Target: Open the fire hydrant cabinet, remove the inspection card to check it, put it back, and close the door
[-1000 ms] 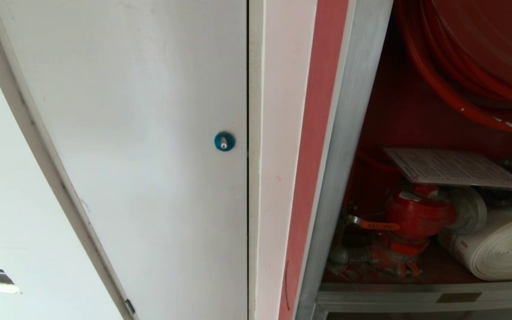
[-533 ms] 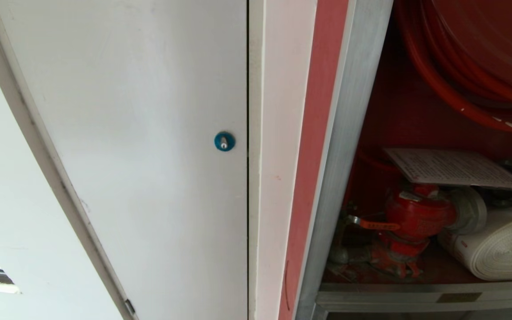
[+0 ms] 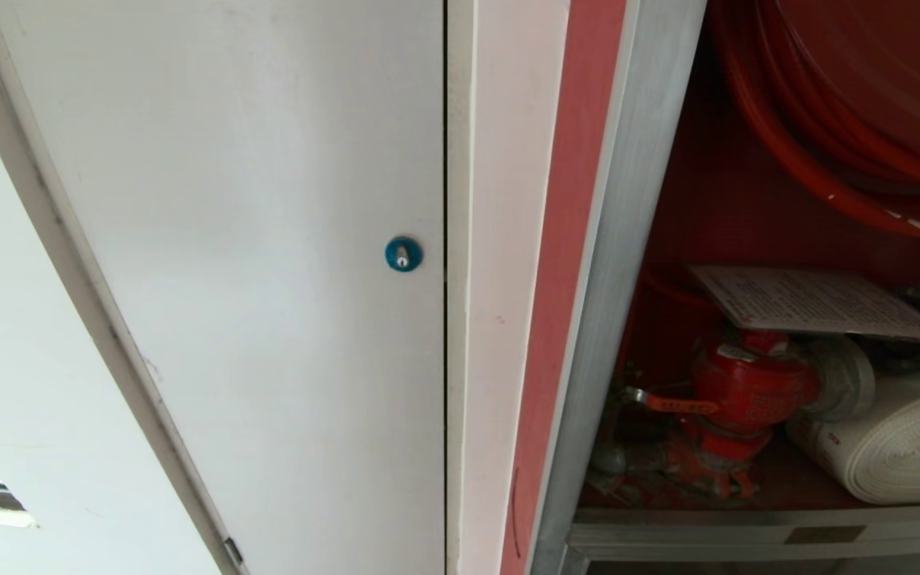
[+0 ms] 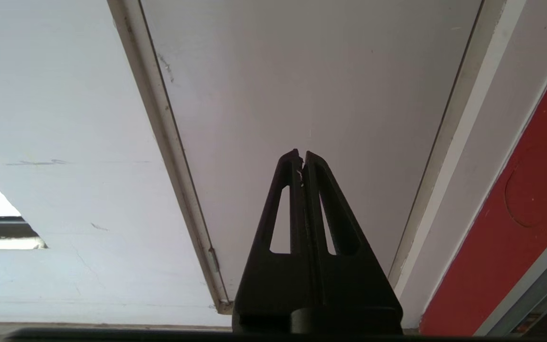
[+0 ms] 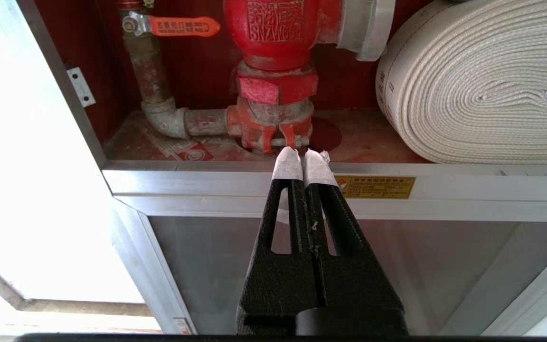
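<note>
**Trainer:** Right gripper is your tool: its taped fingertips are pressed together, empty, low before the fire hydrant cabinet. See the inspection card?

**Operator:** Yes, lying flat over the red valve, beside the white rolled hose.

**Trainer:** I'd judge pickup comes next, since no door covers the opening you can see. You'll want to part the fingers first, rise above the valve, and pinch the card's overhanging edge. Thin sheets bend, so draw it out level.

**Operator:** And the left gripper?

**Trainer:** Closed too, parked facing the white panel door. Leave it.
</note>
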